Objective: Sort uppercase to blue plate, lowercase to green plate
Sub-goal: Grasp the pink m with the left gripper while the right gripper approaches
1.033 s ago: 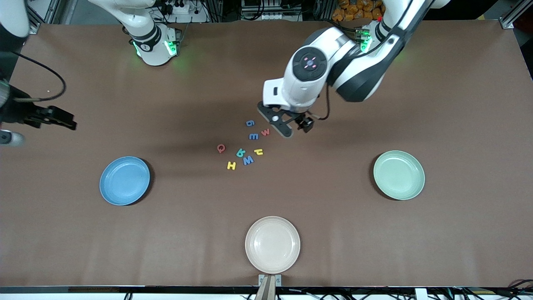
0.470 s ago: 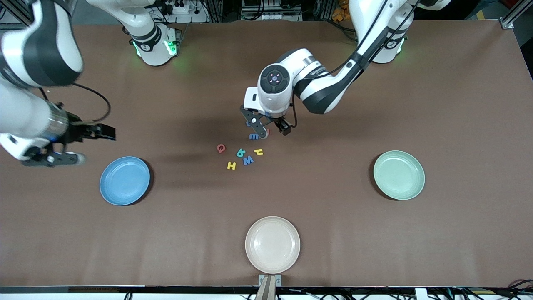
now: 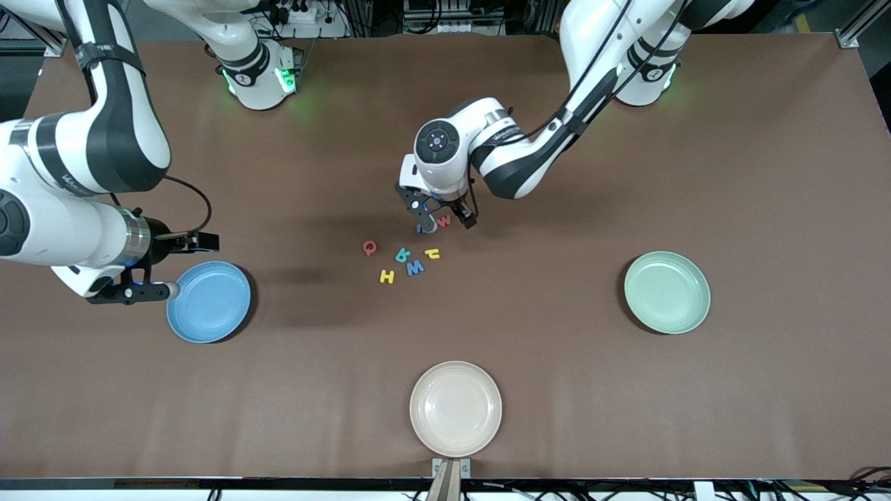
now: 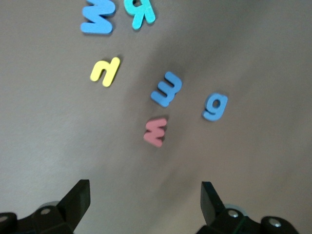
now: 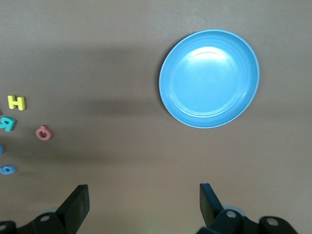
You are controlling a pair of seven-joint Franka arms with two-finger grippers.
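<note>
The letters lie in a cluster mid-table: red Q [image 3: 369, 247], teal R [image 3: 402, 255], blue W [image 3: 415, 267], yellow H [image 3: 387, 276], yellow h [image 3: 432, 253] and red w [image 3: 443, 220]. My left gripper [image 3: 447, 223] hangs open just over the red w [image 4: 156, 132], with nothing between its fingers. It partly hides the blue m [image 4: 166, 88] and hides the blue g [image 4: 215, 107] in the front view. My right gripper [image 3: 186, 266] is open and empty by the rim of the blue plate [image 3: 209, 302]. The green plate [image 3: 667, 292] sits toward the left arm's end.
A beige plate [image 3: 455, 408] sits near the table's front edge, nearer to the front camera than the letters. Bare brown table [image 3: 543, 334] lies between the letters and each plate.
My left gripper has moved in over the blue g, blue m and red w. My right arm has swung in from the table's end to the blue plate. Both stay open.
</note>
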